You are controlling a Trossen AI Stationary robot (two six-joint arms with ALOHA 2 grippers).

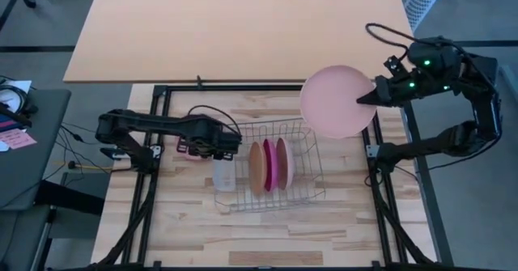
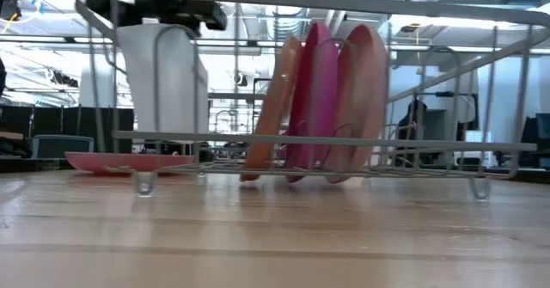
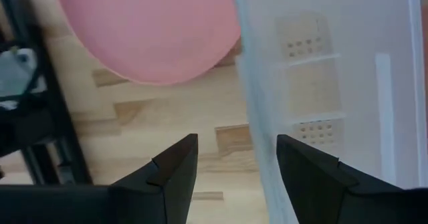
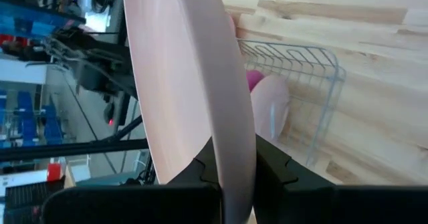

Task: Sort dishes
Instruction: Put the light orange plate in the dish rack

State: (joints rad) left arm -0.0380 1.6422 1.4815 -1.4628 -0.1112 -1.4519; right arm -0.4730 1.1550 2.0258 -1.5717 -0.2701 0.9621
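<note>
**Operator:** Nearest the low camera I've got the wooden table (image 2: 275, 236), and on it the silver wire rack (image 1: 271, 167), the biggest piece on the bench. Three plates stand on edge inside it: orange-tan plate (image 1: 256, 167), magenta plate (image 1: 269, 165) and a pink plate (image 1: 282, 161), packed side by side.

**Observer:** Where are your arms?

**Operator:** My right arm is folded back at the right side, elbow low, forearm reaching in toward the rack's far right corner. The right gripper (image 1: 371, 99) has its fingers clamped on the rim of the pale pink plate (image 1: 336, 99), held up in the air above that corner. In the right wrist view the plate (image 4: 187, 83) runs edge-on between the fingers, with the rack below it.

**Observer:** And the left?

**Operator:** My left arm stretches level across from the left rail. The left gripper (image 1: 222, 141) hangs at the rack's left end over the translucent white tray (image 1: 224, 174), which stands upright there. Its fingers stand apart, straddling the tray's edge (image 3: 267, 117), and I can't tell whether they touch it.

**Observer:** Anything smaller?

**Operator:** One red-pink plate (image 2: 129, 162) lies flat on the table just beside the rack's left end, under my left wrist.
</note>
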